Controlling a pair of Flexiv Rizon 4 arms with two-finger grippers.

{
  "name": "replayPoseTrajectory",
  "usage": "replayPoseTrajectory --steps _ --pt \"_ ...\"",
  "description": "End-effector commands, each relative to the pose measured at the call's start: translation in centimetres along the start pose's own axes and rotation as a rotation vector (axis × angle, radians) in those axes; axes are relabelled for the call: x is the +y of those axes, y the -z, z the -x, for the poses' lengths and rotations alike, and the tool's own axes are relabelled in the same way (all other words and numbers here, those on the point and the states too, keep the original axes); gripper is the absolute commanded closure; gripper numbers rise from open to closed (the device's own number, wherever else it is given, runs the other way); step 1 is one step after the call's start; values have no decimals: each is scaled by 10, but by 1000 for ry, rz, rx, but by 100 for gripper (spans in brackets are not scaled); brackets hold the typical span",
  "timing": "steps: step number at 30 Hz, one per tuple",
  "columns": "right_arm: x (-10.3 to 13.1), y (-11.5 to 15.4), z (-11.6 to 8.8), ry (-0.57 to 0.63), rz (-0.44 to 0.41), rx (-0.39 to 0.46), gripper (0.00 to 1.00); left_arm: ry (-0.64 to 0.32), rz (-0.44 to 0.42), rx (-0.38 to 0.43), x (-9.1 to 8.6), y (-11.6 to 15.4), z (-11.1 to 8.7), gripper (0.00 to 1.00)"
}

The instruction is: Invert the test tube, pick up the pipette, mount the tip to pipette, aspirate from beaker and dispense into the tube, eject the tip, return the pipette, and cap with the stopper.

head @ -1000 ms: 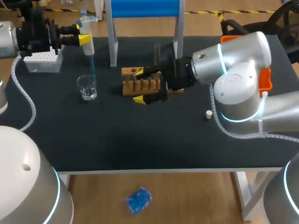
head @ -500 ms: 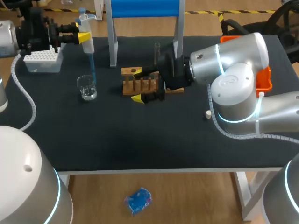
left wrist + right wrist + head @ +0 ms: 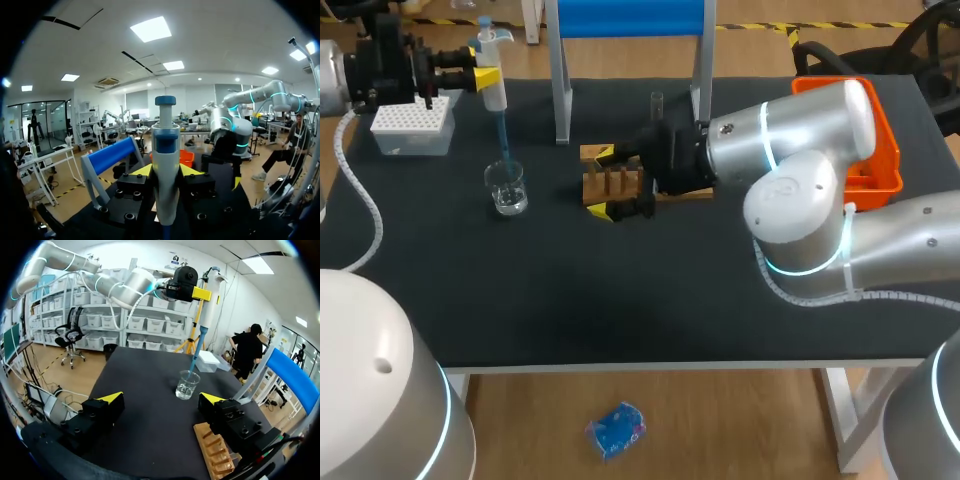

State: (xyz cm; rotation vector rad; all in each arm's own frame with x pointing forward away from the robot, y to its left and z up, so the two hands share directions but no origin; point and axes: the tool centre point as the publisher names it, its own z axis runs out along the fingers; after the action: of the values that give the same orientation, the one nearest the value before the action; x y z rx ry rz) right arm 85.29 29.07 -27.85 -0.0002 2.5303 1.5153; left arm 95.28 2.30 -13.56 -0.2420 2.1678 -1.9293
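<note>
- While the left gripper (image 3: 486,77) grasps the pipette (image 3: 493,93) upright at the far left, its blue tip (image 3: 503,135) points down at the mouth of the beaker (image 3: 507,188).
- The tip box (image 3: 410,128) sits just left of the pipette.
- The right gripper (image 3: 603,182) is released, fingers wide apart, at the left end of the rack (image 3: 620,183) mid-table.
- A tube (image 3: 657,103) stands upright at the rack's far side, its foot hidden.
- An orange bin (image 3: 888,160) lies far right.
</note>
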Motion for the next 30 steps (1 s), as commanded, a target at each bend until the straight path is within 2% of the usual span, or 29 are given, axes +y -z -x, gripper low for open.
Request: replayPoseTrajectory --steps 1,10,30 --pt "-3 -21 3 7 -46 -19 0 2 3 3 9 2 8 100" --pt "-16 -47 9 -28 -69 -37 0 14 5 -12 20 4 14 100" --pt "-38 -110 21 -110 -116 -53 0 14 -16 -24 22 10 14 100"
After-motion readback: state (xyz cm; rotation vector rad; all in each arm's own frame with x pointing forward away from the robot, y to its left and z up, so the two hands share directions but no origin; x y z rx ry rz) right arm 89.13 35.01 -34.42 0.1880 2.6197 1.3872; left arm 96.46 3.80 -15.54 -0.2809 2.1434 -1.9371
